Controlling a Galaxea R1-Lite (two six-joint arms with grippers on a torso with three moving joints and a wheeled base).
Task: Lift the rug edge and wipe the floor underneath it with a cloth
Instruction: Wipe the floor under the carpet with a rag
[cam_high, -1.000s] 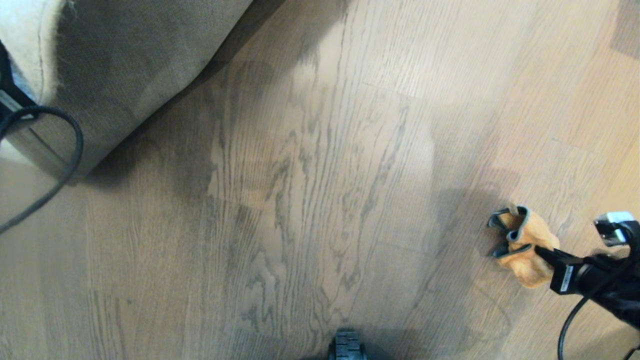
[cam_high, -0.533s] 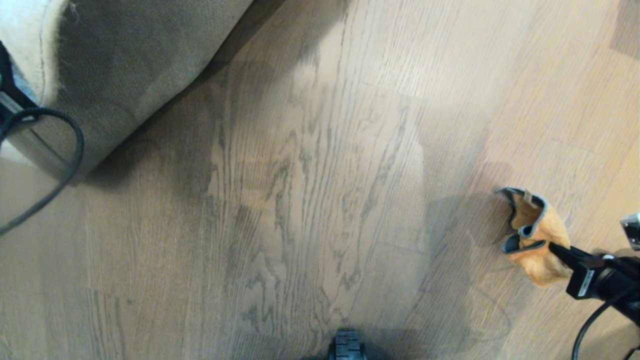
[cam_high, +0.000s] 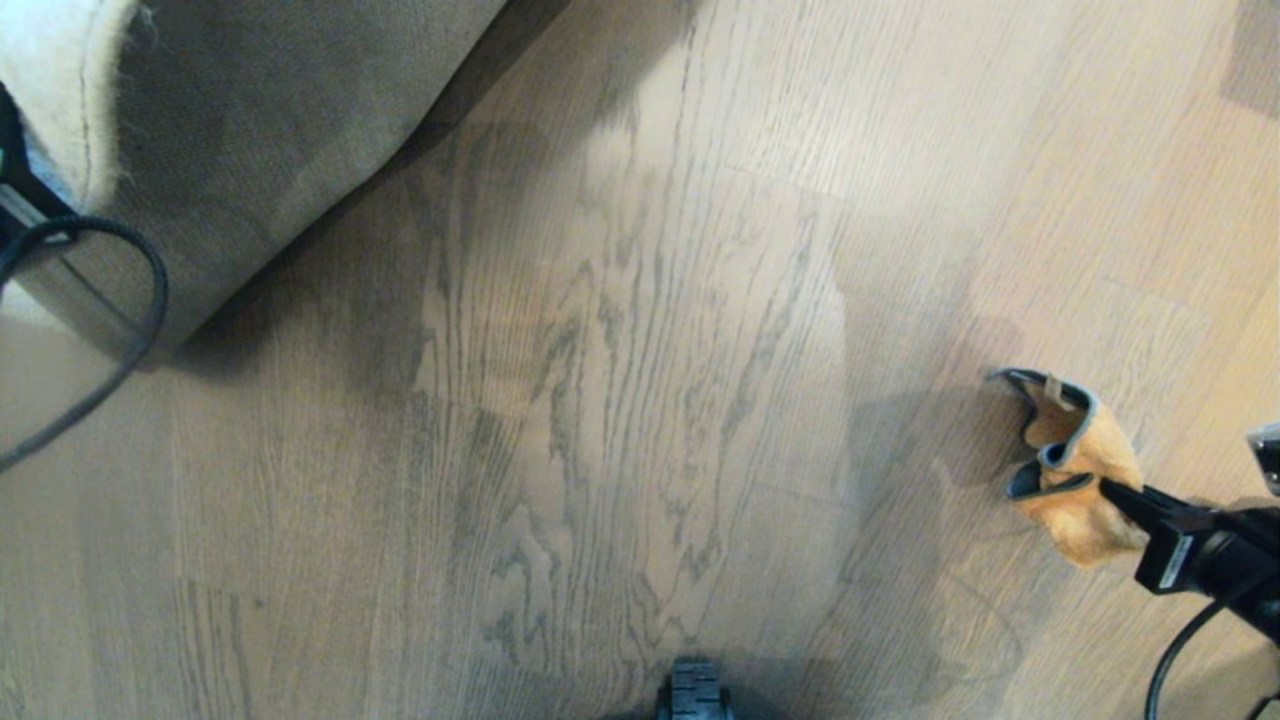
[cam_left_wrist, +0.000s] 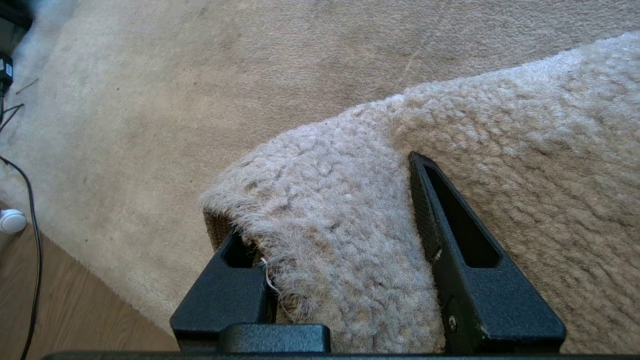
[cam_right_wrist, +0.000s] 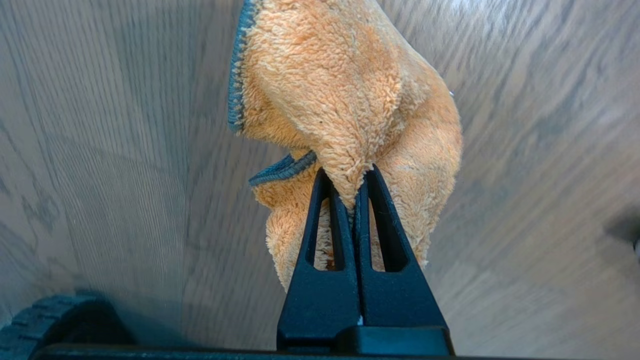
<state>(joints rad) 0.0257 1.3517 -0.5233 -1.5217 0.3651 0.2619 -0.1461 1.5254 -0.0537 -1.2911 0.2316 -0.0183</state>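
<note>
The rug is lifted at the far left of the head view, its tan woven backing turned toward me. In the left wrist view my left gripper is shut on the rug's pale fluffy edge, one finger on the pile and the other under the backing. Bare floor of grey-brown planks lies beside the raised edge. At the right, my right gripper is shut on the orange cloth, which hangs bunched above the floor. The right wrist view shows its jaws pinching a fold of the cloth.
A black cable loops over the rug's backing at the left. My base's wheel sits at the near edge. In the left wrist view a cable and a small white round object lie on the floor beside the rug.
My right gripper has lifted the cloth and carried it a little to the right, and the cloth has spread slightly. The left gripper and the lifted rug have stayed put.
</note>
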